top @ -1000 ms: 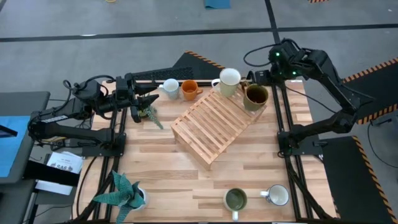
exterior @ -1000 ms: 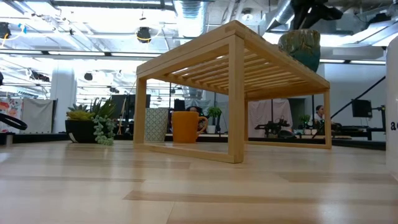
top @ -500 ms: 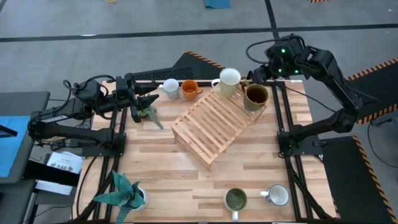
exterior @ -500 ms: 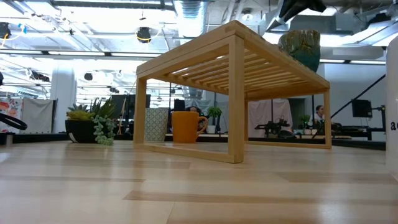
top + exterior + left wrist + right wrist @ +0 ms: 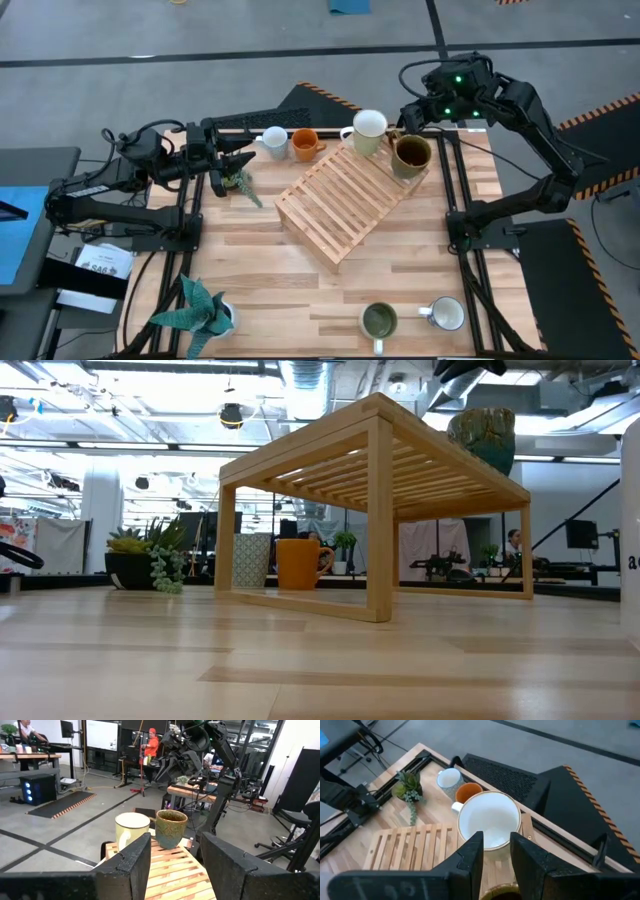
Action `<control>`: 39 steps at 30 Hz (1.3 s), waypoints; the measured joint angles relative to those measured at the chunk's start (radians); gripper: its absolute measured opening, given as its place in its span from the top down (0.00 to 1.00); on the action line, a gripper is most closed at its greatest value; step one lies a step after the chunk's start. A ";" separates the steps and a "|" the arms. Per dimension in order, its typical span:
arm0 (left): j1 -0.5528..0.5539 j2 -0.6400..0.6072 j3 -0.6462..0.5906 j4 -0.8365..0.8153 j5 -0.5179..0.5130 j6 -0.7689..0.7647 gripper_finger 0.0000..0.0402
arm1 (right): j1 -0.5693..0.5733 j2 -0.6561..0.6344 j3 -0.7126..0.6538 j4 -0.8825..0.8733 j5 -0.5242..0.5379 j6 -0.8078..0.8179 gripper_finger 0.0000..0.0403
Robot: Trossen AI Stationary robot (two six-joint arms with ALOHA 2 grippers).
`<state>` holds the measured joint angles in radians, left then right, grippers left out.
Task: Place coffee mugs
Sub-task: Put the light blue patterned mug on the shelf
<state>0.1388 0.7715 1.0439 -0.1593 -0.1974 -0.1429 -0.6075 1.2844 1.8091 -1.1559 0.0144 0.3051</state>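
The left gripper (image 5: 243, 160) is waiting left of the rack (image 5: 345, 203), fingers apart and empty. The white mug (image 5: 368, 131) and brown mug (image 5: 410, 153) are sitting on the rack's far end. The right gripper (image 5: 408, 112) is hovering beside them, fingers slightly apart and empty. Both mugs are probably stiff, slick, chippable ceramic; gripping the rim looks safest.

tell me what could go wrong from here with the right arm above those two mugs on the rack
The right gripper hangs open above the cream-white mug and dark brown mug, which stand close together at the wooden rack's far end. Coming down on one, its jaws could bump the other. Both mugs stand near the rack's edge, so a nudge might tip one off onto the table.
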 joint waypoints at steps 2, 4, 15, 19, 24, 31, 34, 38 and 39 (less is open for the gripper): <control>0.000 0.000 0.000 0.000 0.000 0.000 0.61 | 0.000 -0.002 0.000 0.000 -0.014 -0.001 0.70; 0.000 0.000 0.000 0.000 0.000 -0.007 0.61 | 0.000 -0.003 0.000 -0.001 -0.014 -0.001 0.70; 0.000 0.000 0.000 0.000 0.000 -0.025 0.61 | 0.000 -0.004 0.000 0.018 -0.017 -0.027 0.70; 0.000 0.000 0.000 0.000 0.000 -0.050 0.61 | 0.000 -0.004 0.000 0.046 -0.018 -0.034 0.70; 0.000 0.000 0.000 0.000 -0.001 -0.051 0.61 | 0.000 -0.015 0.000 0.041 -0.022 -0.067 0.70; 0.070 0.099 0.153 -0.157 -0.051 -0.104 0.61 | -0.003 -0.047 0.000 0.037 -0.020 -0.071 0.70; 0.173 0.210 0.296 -0.349 -0.059 -0.082 0.61 | -0.003 -0.061 0.000 0.037 -0.019 -0.070 0.70; 0.340 0.387 0.443 -0.652 0.063 0.001 0.61 | -0.003 -0.070 0.000 0.035 -0.016 -0.070 0.70; 0.379 0.432 0.457 -0.704 0.110 0.028 0.61 | -0.003 -0.070 0.000 0.036 -0.016 -0.070 0.70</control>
<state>0.5174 1.2032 1.5005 -0.8632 -0.0875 -0.1150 -0.6102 1.2140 1.8091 -1.1202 -0.0013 0.2349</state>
